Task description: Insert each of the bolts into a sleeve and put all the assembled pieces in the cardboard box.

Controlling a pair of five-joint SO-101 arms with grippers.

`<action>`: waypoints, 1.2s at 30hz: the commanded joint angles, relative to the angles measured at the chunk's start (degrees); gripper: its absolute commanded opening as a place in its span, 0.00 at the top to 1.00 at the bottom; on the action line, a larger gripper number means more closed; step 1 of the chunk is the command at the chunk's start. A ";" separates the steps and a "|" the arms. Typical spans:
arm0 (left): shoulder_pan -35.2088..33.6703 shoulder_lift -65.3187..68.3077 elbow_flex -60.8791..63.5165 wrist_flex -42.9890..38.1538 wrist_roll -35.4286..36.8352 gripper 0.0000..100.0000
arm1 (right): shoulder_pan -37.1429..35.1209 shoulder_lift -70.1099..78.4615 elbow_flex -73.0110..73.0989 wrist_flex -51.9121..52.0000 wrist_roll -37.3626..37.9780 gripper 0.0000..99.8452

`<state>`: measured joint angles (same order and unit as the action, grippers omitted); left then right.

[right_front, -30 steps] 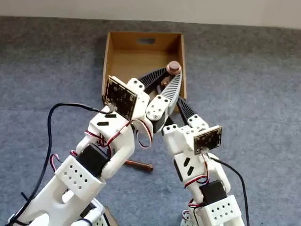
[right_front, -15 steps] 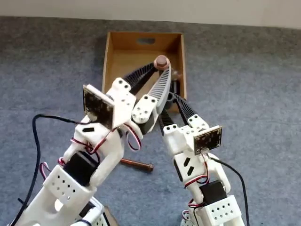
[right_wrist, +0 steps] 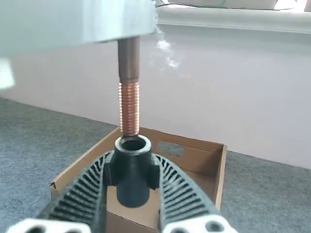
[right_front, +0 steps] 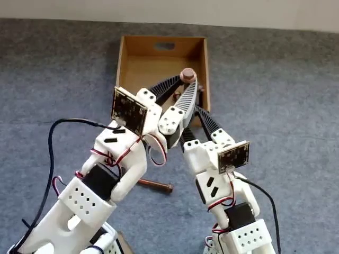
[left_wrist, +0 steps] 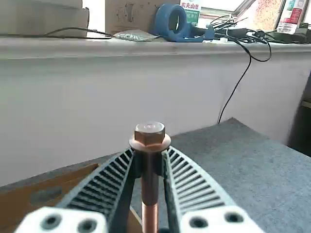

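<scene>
Grey carpet covers the desk (right_front: 280, 79), with a pale wall behind it. The box (right_front: 123, 69) sits open at the far middle of the desk, with a hand slot in its far wall.

Both arms reach from the near edge and meet over the right near part of the box. The left pincer (left_wrist: 150, 159) is narrow, its ribbed fingers (left_wrist: 114, 179) clamped on the shank of a copper bolt (left_wrist: 149, 136) just under the hexagonal head. The bolt stands upright, head up and thread down.

The right pincer (right_wrist: 132, 165) is under it, also narrow, gripping a black sleeve (right_wrist: 132, 191) upright with its open mouth up. The bolt's threaded end sits close to the sleeve's mouth, not yet in line with the bore.

A second bolt (right_front: 155, 184) lies flat on the carpet between the two arms, near their bases and well apart from the box.

Beyond the left pincer, a ledge (left_wrist: 97, 46) along the wall carries a blue roll (left_wrist: 170, 20) and some dark cables (left_wrist: 243, 39).
</scene>
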<state>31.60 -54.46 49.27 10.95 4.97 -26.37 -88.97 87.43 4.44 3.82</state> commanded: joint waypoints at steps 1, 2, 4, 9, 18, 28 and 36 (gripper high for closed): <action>0.57 0.22 -1.89 -1.49 -0.44 0.99 | -0.48 -0.92 -0.75 -1.27 0.62 0.99; 0.48 0.13 -2.15 -1.49 -0.44 0.99 | -0.48 -0.92 -0.75 -1.27 0.62 0.99; 0.40 0.13 -2.68 -1.32 -0.44 0.99 | -0.48 -0.92 -0.75 -1.27 0.62 0.99; 0.75 -3.03 -2.33 -1.23 -0.44 0.99 | -0.48 -0.92 -0.75 -1.27 0.62 0.99; 0.84 -6.64 -0.40 -1.49 -0.44 0.99 | -0.48 -0.92 -0.75 -1.27 0.62 0.99; 3.21 0.22 -1.36 -1.49 -0.44 0.99 | -0.22 -1.01 -0.75 -1.27 0.62 0.99; 3.21 0.22 -1.54 -1.41 -0.44 0.99 | -0.22 -1.01 -0.75 -1.27 0.62 0.99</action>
<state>34.07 -54.29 49.27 10.95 4.88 -26.37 -88.97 87.43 4.44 3.82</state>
